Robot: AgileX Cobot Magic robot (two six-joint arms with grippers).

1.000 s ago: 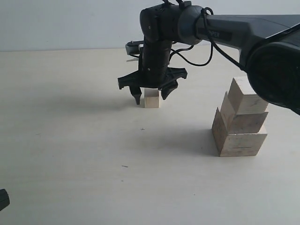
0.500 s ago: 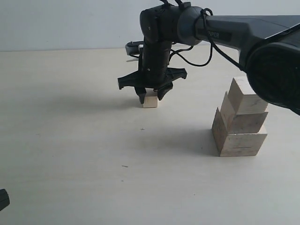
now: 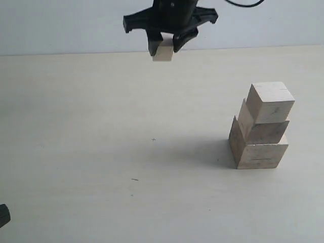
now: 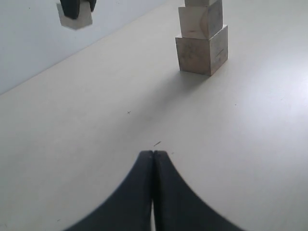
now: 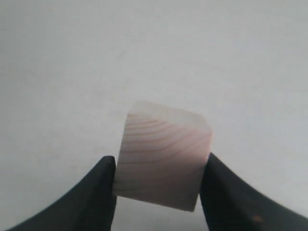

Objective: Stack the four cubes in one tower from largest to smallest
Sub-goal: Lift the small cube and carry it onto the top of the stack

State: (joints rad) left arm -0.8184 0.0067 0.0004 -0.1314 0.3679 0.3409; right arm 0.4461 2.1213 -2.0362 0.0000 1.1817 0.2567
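1. Nearest is the left claw (image 4: 153, 155). It is pinched fully together, its two dark fingers (image 4: 137, 197) touching along their inner edges with nothing between them. It points out over the table (image 3: 91, 167).
2. Just beyond it the pale table carries only a few small dark flecks.
3. Farther on, at the right of the exterior view, the tower (image 3: 259, 126) stands on the table, three cubes high.
   - The largest cube (image 3: 259, 154) is the base.
   - The second cube (image 3: 264, 132) rests on it.
   - The third cube (image 3: 271, 101) sits on top.
   - Each is turned a little against the one beneath, so the edges do not line up and the column looks stepped.
4. Farther still, and well to the left of the tower, the right claw (image 3: 163, 44) hangs high above the table. It is drawn in to a narrow gap and holds the smallest cube (image 3: 162, 53).
   - In the right wrist view its fingers (image 5: 94, 197) press on two opposite faces of that cube.
   - The curved wood grain shows on the face toward the camera.
   - The cube is in the air, clear of the table and well apart from the tower, touching only the fingers.
5. Behind everything is a plain pale wall (image 3: 61, 25).
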